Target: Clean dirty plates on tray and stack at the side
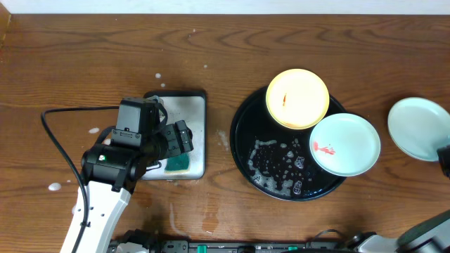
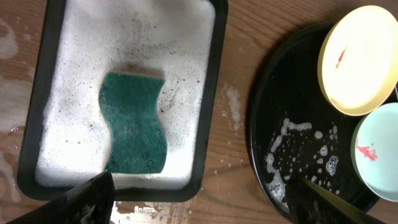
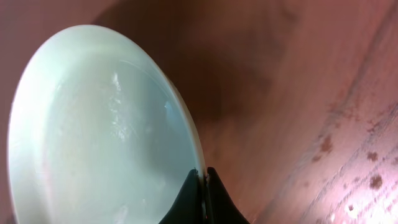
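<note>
The black round tray [image 1: 246,140] holds a yellow plate [image 1: 297,98] with a small red smear and a mint plate [image 1: 345,144] with a red smear; soap suds lie on the tray floor. A second mint plate [image 1: 420,128] is off the tray at the far right. My right gripper [image 3: 202,177] is shut on that plate's rim [image 3: 93,124], and the plate looks clean. My left gripper [image 2: 199,199] is open and empty, over the near edge of the soapy rectangular tray [image 2: 214,93], near the green sponge [image 2: 134,121].
The small rectangular dark tray [image 1: 199,98] full of foam stands left of the round tray, with the green sponge [image 1: 178,164] in it. Suds and water spots lie on the wooden table [image 1: 84,56] around it. A black cable [image 1: 56,137] loops at the left.
</note>
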`<action>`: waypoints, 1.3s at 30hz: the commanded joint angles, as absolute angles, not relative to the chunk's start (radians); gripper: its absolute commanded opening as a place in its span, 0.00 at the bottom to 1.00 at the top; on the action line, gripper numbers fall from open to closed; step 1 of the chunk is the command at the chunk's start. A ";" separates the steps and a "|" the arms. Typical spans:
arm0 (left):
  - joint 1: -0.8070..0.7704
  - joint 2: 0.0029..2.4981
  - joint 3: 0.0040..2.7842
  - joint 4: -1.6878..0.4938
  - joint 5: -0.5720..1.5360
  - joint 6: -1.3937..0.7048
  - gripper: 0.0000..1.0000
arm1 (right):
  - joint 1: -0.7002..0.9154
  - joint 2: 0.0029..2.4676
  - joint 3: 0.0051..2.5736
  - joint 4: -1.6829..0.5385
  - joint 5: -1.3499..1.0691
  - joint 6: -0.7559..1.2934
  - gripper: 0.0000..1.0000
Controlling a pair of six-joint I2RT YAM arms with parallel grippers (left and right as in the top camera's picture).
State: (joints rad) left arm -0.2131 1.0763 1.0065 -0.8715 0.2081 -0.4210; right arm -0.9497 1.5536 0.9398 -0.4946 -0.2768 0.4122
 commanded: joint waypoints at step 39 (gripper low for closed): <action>-0.210 1.077 1.027 -0.874 0.212 -0.411 0.88 | -0.291 1.550 0.920 -0.715 0.174 0.145 0.20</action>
